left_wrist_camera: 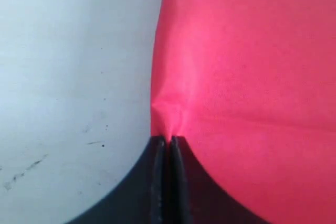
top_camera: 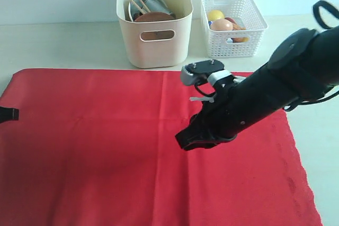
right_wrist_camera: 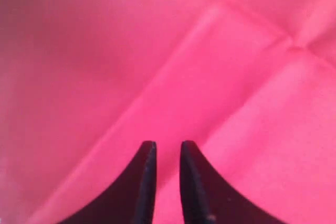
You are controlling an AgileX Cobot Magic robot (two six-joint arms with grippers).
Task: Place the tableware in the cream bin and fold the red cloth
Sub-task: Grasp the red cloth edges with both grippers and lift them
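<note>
The red cloth point(top_camera: 106, 146) lies spread flat over the table, its scalloped edge on the right. At the cloth's left edge my left gripper point(top_camera: 8, 113) is shut on the hem; the left wrist view shows the cloth point(left_wrist_camera: 247, 77) puckered into the closed jaws of that gripper point(left_wrist_camera: 169, 139). My right gripper point(top_camera: 185, 142) hangs over the middle of the cloth point(right_wrist_camera: 168, 51). In the right wrist view this gripper point(right_wrist_camera: 168, 144) is open by a narrow gap with nothing in it. The cream bin point(top_camera: 153, 46) stands behind the cloth, holding chopsticks point(top_camera: 136, 2), a steel cup point(top_camera: 153, 3) and a brown plate point(top_camera: 153, 18).
A white lattice basket point(top_camera: 241, 46) with a lemon point(top_camera: 215, 15), an egg point(top_camera: 221, 25) and other food stands right of the cream bin. Bare pale table point(top_camera: 58, 46) runs behind and left of the cloth. The right arm point(top_camera: 286, 72) reaches in from the right.
</note>
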